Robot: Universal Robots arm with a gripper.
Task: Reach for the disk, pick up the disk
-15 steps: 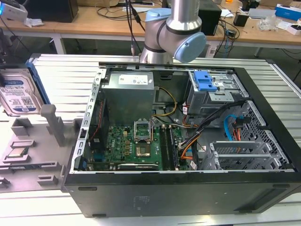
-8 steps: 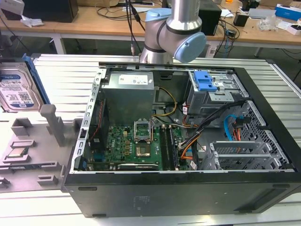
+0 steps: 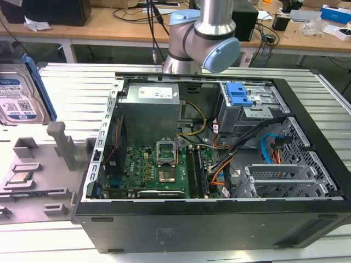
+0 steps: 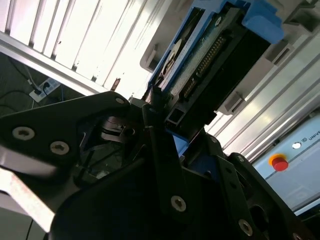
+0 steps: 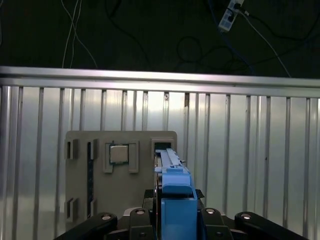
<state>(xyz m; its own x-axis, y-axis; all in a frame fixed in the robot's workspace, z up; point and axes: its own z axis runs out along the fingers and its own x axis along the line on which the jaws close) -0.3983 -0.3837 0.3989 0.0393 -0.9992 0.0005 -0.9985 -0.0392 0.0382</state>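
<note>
Fingers (image 4: pixel 153 122): black, slim, hard-edged bars. They are closed against the two flat sides of the disk (image 4: pixel 210 50), and in the first wrist view black metal sits tight to the blue frame with no gap showing.

The disk (image 5: pixel 175 200) is a flat rectangular slab held on edge. In both wrist views I see it edge-on, with its moulded blue plastic frame, and in the second a row of connector pins along the dark underside. In the exterior view the disk (image 3: pixel 16 98) shows its bright metal face with a white-and-blue label, the blue frame (image 3: pixel 43 87) running down one side.

It is held in the air above the grey fixture (image 5: pixel 142 180), a matte plastic plate with raised posts and square pockets. Its lower edge is clear of the slot. One pocket holds a small square silver CPU chip (image 5: pixel 119 154).

The fixture lies on the worktop (image 5: pixel 250 150), ribbed bright aluminium, near its edge at the exterior view's left.

Beside the fixture is an open black computer case (image 3: pixel 219 219), sheet steel, with a green motherboard (image 3: pixel 159 170) and a ribbed blue latch (image 3: pixel 239 96). My arm (image 3: pixel 203 44) rises at the far edge.
</note>
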